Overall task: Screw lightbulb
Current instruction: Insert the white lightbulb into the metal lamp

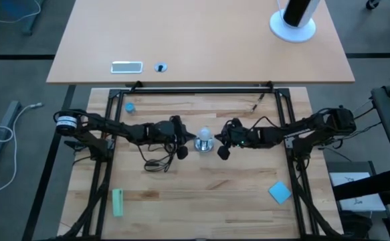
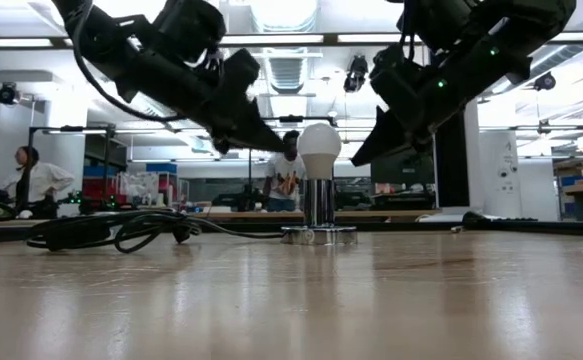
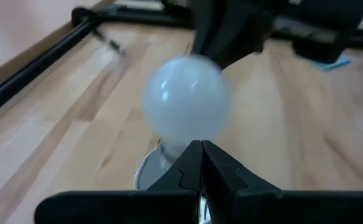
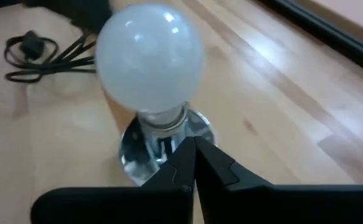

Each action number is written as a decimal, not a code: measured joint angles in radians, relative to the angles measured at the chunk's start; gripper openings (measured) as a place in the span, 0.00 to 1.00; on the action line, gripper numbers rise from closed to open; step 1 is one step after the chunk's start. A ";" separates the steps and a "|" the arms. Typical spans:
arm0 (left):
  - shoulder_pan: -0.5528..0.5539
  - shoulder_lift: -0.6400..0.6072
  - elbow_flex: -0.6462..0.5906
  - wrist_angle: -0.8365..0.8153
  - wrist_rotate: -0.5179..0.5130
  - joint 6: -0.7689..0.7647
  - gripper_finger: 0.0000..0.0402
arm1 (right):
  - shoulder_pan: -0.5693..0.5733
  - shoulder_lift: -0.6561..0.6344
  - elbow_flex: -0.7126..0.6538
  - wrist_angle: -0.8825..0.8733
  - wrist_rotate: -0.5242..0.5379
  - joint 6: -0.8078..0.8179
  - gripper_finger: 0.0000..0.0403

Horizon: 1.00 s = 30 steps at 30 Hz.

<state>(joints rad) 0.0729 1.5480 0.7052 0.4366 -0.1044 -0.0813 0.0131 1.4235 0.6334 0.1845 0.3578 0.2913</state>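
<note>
Two dark grippers, left (image 1: 183,142) and right (image 1: 221,142), both pinched together, flanking whitish round lightbulb (image 1: 205,134) seated upright in shiny silver socket (image 1: 204,144), mid-tabletop (image 1: 201,194). Seemingly screwed in; tightness unclear.

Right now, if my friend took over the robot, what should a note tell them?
Left gripper: shut, empty, beside the lightbulb.
Right gripper: shut, empty, on the bulb's other side.
Lightbulb stands upright in the silver socket mid-table; black cord lies on the left arm's side.
Done: bulb sits in the socket.
Left: can't tell if it's screwed tight; check, then pull the arms back.
</note>
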 joint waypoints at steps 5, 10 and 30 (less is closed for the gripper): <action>0.001 0.011 0.000 0.043 -0.016 0.006 0.00 | -0.020 0.000 0.000 0.060 -0.002 -0.025 0.00; 0.001 0.011 0.000 0.042 -0.036 0.019 0.00 | -0.020 0.000 0.000 0.111 -0.042 -0.047 0.00; 0.004 0.012 0.000 0.043 -0.106 0.017 0.00 | -0.008 0.000 -0.001 0.120 -0.135 0.023 0.00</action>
<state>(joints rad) 0.0769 1.5600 0.7048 0.4792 -0.2103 -0.0643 0.0048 1.4235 0.6327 0.3042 0.2226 0.3146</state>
